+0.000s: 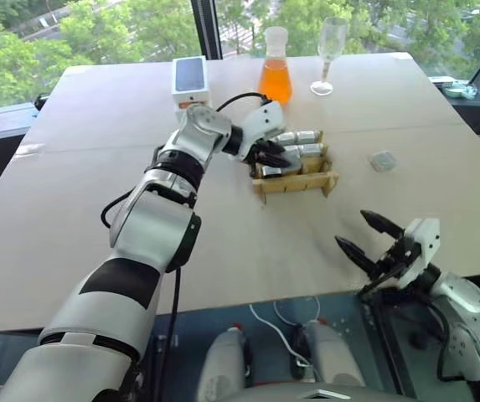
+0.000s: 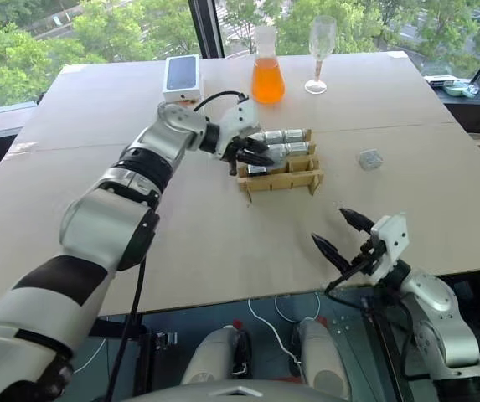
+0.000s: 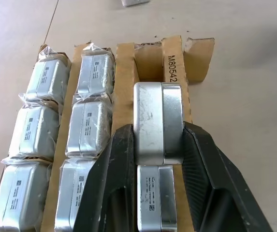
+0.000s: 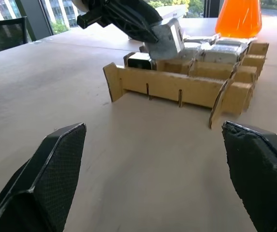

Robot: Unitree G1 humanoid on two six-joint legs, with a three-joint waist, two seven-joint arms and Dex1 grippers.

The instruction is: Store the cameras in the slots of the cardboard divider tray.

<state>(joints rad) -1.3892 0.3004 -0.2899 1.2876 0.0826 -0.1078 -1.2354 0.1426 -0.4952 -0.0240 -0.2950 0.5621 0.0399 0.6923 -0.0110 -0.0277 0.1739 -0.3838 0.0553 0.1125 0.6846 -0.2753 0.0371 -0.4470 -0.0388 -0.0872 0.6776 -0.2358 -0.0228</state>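
Left tool (image 3: 157,159) is clamped on one bare silver camera (image 3: 157,121), fingers (image 3: 116,174) pressed on both its sides, holding it over the near row of the cardboard divider tray (image 3: 174,55). A second bare camera (image 3: 155,208) sits in the slot just below it, between the fingers. Two other rows are full: six cameras in clear plastic wrap (image 3: 92,77), three per row, small label print on them too fine to read. Tray's end flap reads "M80542" (image 3: 171,67).

Left arm reaches forward across the counter (image 1: 97,209), elbow bent, wrist turned toward the robot's right, tool angled down onto the tray's left end (image 1: 260,172).

Right tool (image 1: 374,243) is wide open and holding nothing, black fingers (image 4: 46,169) spread far apart. It hangs at the counter's near edge, well apart from the tray, pointing roughly level toward it.

Tray sits mid-counter. Behind it: an orange-filled flask (image 1: 275,71), an empty wine glass (image 1: 330,54), and a white phone box (image 1: 189,77) with a phone pictured on the lid, text not readable. A silver camera in clear wrap (image 1: 383,160) lies to the tray's right.
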